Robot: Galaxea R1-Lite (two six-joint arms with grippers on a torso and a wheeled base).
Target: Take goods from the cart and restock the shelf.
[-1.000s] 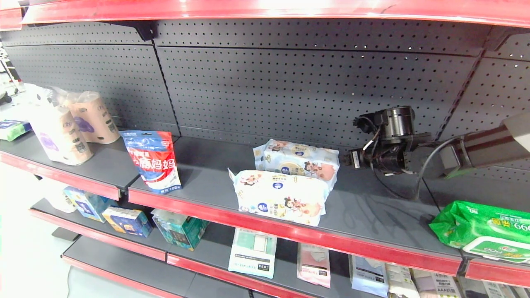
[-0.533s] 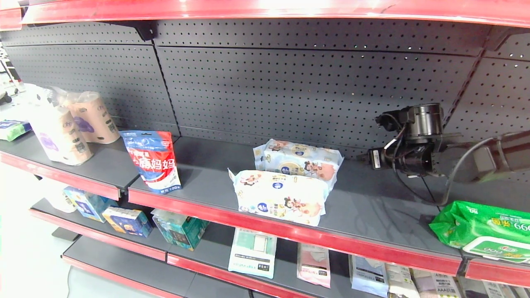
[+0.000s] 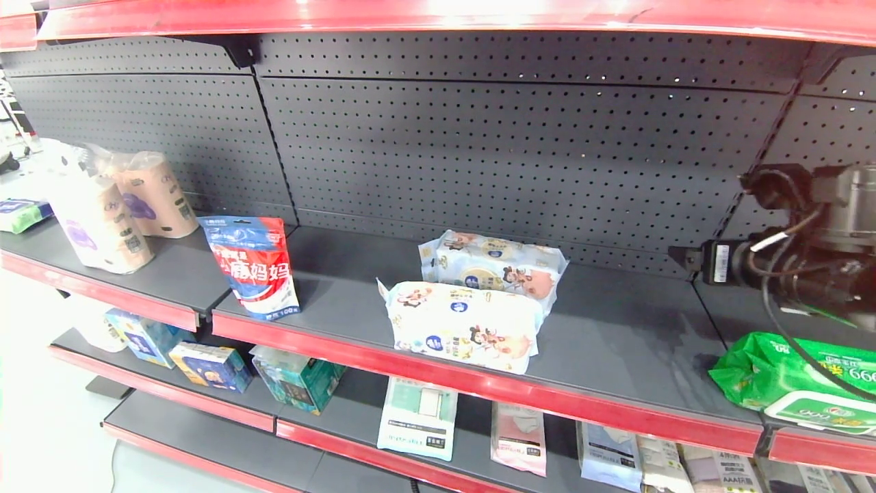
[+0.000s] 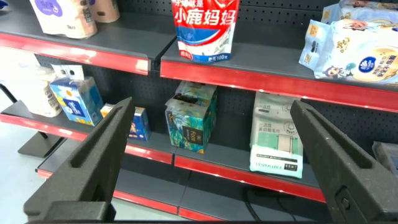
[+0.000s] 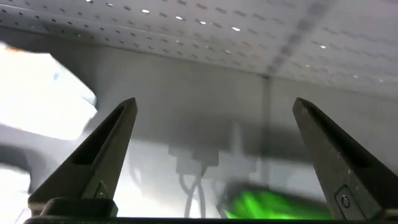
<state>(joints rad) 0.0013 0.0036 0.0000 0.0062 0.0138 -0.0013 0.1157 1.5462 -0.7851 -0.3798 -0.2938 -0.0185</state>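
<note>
Two white wipe packs with cartoon prints lie on the middle shelf (image 3: 616, 342), one at the front (image 3: 464, 325) and one behind it (image 3: 494, 267). My right arm (image 3: 814, 263) hangs over the shelf's right end, just above a green wipe pack (image 3: 801, 380). Its gripper (image 5: 214, 162) is open with nothing between the fingers; the green pack (image 5: 273, 208) shows beyond it. My left gripper (image 4: 211, 162) is open and empty too, held low in front of the lower shelves, with the front white pack (image 4: 360, 46) up beside it.
A red and blue pouch (image 3: 254, 267) stands left of the white packs, and wrapped paper rolls (image 3: 102, 212) stand farther left. Boxes (image 3: 298, 376) and flat packs (image 3: 419, 414) fill the lower shelf. The pegboard back wall (image 3: 479, 150) rises behind, and a red shelf edge (image 3: 438, 14) runs overhead.
My right arm has drawn back to the right along the shelf, away from the rear white pack. The packs have not moved.
</note>
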